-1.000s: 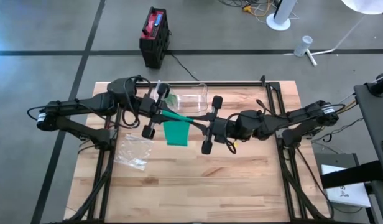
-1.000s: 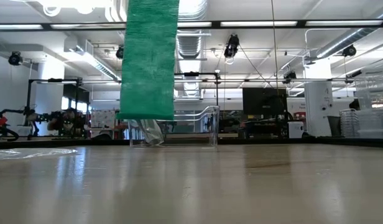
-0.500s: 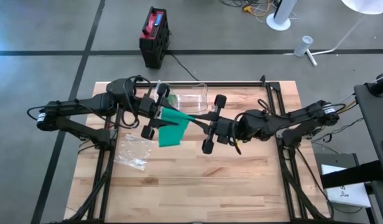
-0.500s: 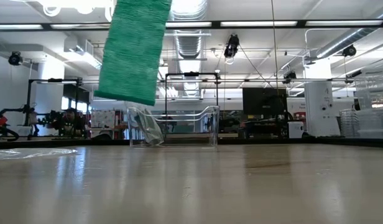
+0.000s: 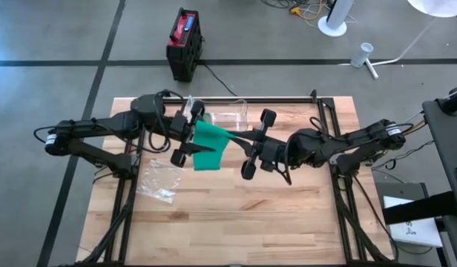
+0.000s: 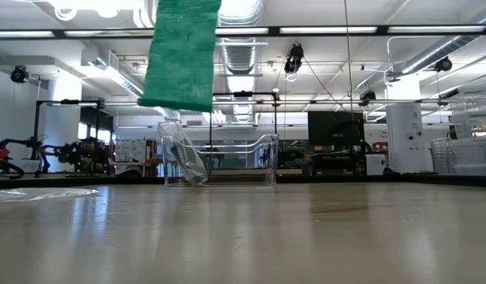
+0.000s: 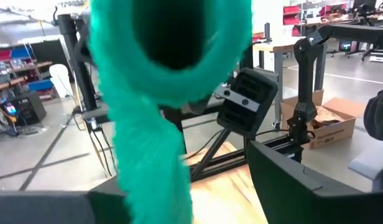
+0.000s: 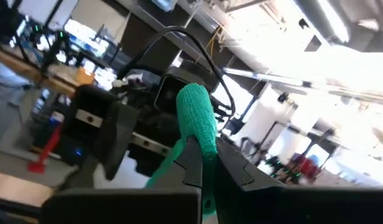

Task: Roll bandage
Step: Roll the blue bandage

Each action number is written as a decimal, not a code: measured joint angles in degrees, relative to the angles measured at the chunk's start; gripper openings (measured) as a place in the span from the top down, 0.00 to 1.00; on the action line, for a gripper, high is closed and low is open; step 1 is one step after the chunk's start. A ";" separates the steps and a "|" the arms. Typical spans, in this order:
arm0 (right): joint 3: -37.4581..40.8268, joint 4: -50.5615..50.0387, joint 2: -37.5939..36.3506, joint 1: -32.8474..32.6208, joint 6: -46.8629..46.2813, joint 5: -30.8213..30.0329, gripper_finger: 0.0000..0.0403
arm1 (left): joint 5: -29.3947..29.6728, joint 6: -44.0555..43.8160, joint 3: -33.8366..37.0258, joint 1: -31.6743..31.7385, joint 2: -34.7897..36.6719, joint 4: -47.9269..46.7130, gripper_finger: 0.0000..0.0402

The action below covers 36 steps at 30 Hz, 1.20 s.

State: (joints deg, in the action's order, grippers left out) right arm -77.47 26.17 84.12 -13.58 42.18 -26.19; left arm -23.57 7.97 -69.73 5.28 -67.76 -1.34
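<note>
Above table [image 5: 288, 215], unmarked green bandage [image 5: 210, 141], right end effector [image 5: 238, 141] pinching

A grey concrete floor [image 5: 58, 30] with dark seams surrounds the wooden table [image 5: 288, 215]. A red-and-black case [image 5: 185, 43] stands on the floor behind the table. Long ceiling lights [image 6: 322, 31] and exposed ducts [image 6: 239, 55] hang over shelving [image 6: 464, 150] and a dark monitor [image 6: 334, 130].

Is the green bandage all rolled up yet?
Not yet. One end of the green bandage is looped into a roll, but a long flat strip hangs loose in the air above the table.
</note>
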 joint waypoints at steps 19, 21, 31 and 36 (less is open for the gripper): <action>0.93 0.23 0.09 0.28 11.00 -8.29 1.00 | 0.63 -1.08 0.00 0.00 -1.98 0.83 0.56; 0.93 0.20 0.09 0.23 9.25 -8.29 1.00 | 0.69 -1.09 0.00 0.00 -2.31 0.62 0.56; 0.98 -9.13 -5.05 -1.19 -7.25 -5.20 0.99 | 0.70 -1.08 0.00 0.02 -2.06 -2.41 0.77; 0.98 -11.31 -6.71 -1.14 -16.05 -1.66 0.98 | 0.82 -0.26 0.00 0.02 -2.38 -2.76 0.98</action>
State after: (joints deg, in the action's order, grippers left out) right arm -76.49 14.86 77.41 -14.72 26.12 -27.85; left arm -22.75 7.71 -69.73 5.30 -70.14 -4.11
